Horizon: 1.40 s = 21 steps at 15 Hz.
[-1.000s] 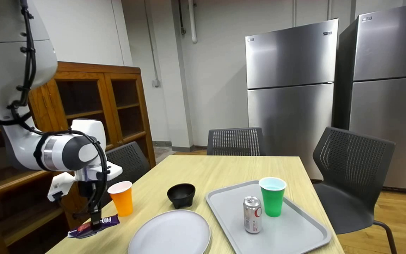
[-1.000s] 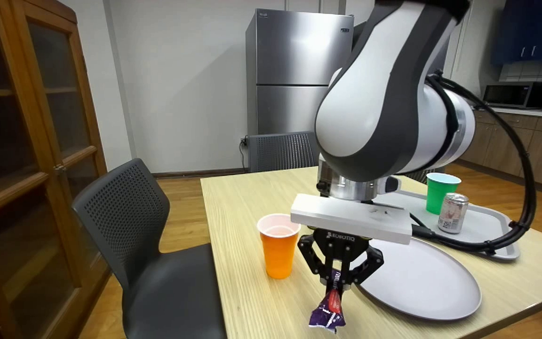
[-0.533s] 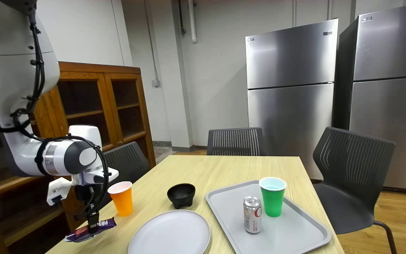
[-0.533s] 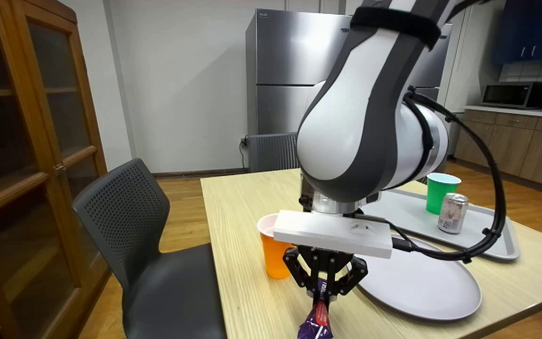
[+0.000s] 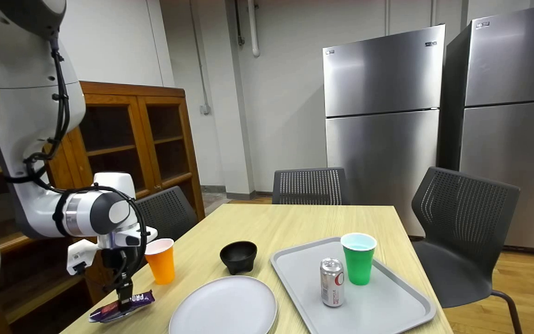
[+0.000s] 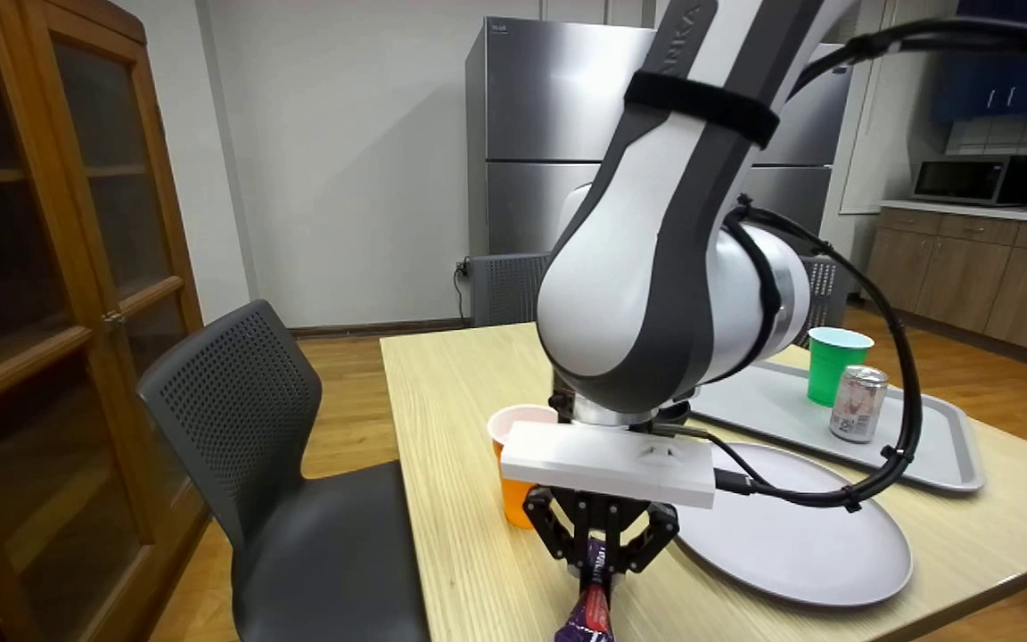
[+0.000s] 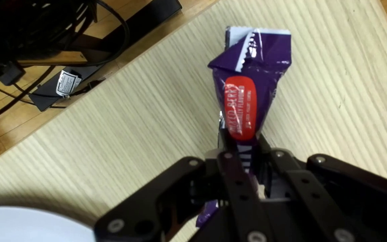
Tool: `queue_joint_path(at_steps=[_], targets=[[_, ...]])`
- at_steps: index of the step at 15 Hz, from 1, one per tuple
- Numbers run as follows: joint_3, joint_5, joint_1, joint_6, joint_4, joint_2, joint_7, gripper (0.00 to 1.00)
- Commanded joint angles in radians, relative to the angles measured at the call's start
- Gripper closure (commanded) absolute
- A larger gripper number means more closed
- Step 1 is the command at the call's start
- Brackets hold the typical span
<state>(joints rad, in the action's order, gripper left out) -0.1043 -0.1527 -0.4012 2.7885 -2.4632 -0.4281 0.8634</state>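
Observation:
A purple snack bar wrapper (image 7: pixel 267 74) with a red "mixed berry" patch is pinched at its middle by my gripper (image 7: pixel 244 141). In the wrist view one end sticks out past the fingertips, and a bit of the far end shows beneath the left finger. In an exterior view the wrapper (image 5: pixel 102 312) is low over the near left part of the table, roughly level; I cannot tell whether it touches the wood. Its lower end is cut off by the frame in an exterior view (image 6: pixel 585 624). The orange cup (image 5: pixel 161 263) stands close to the gripper.
A pale round plate (image 5: pixel 223 306) lies beside the gripper, with a black bowl (image 5: pixel 238 257) behind it. On the grey tray (image 5: pixel 290 260) stand a silver can (image 5: pixel 332 285) and a green cup (image 5: pixel 359 266). Dark chairs (image 6: pixel 246 428) surround the table. Cables (image 7: pixel 29 84) show beyond the table edge.
My gripper has come down toward the table with the wrapper between its fingers. In an exterior view the arm has also shifted left, now covering part of the orange cup.

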Motion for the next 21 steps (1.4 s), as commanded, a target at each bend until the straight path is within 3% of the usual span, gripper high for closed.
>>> queue_joint_path(at_steps=[1,8,14,21], targets=[[0.014,0.021,-0.023,-0.042,0.013,0.022,0.027,0.53],[0.002,0.038,-0.001,-0.164,-0.008,0.120,0.005,0.01],[-0.006,0.094,0.034,-0.289,-0.020,0.216,-0.022,0.00],[0.021,0.145,0.137,-0.349,-0.048,0.337,-0.053,0.00]])
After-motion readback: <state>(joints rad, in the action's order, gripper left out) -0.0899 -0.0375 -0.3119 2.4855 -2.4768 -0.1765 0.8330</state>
